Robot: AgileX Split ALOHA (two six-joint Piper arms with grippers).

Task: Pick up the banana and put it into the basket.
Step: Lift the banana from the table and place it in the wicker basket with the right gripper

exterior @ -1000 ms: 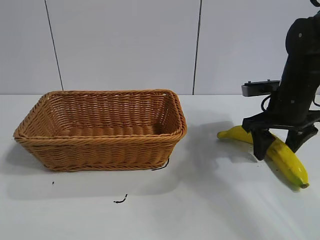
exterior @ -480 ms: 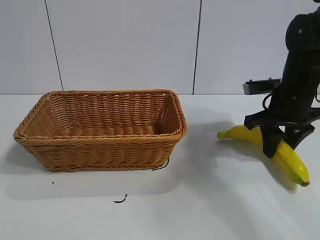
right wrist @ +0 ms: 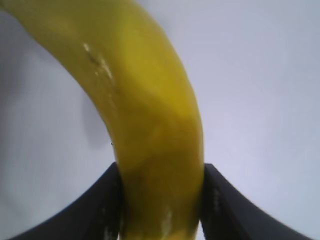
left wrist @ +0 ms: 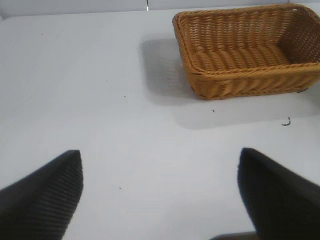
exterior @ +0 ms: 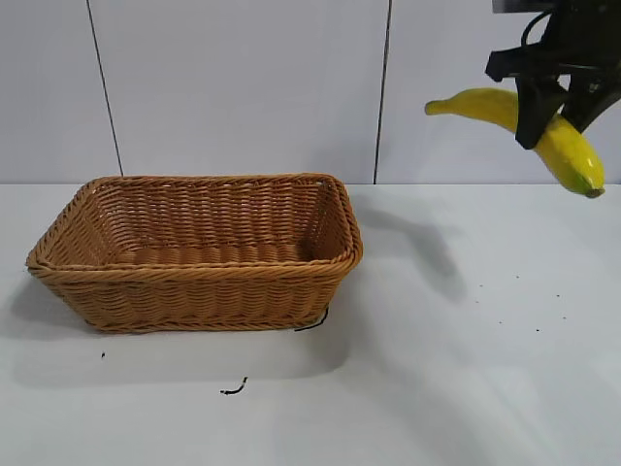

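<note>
- No brand, label or writing could be read on any item.
- One long, curved, bright yellow banana (exterior: 505, 109) and one rectangular, light brown woven wicker basket (exterior: 199, 249) were in view, along with two black grippers.
- The banana showed a greenish tip at its lower end and a short stem at the other; its skin was smooth, with a few small glossy marks visible in the right wrist view (right wrist: 145, 130).
- The right gripper (exterior: 551, 97) pinched the banana across its middle, one black finger (right wrist: 97, 210) pressed on each side, holding it in the air well above the white table (exterior: 466, 369).
- The stem end stuck out from the jaws towards the basket, which sat on the table well apart from them and lower.
- The left gripper (left wrist: 160, 195) hung over bare table with its jaws spread wide, nothing between them, and the basket (left wrist: 245, 50) lay well ahead of them.
</note>
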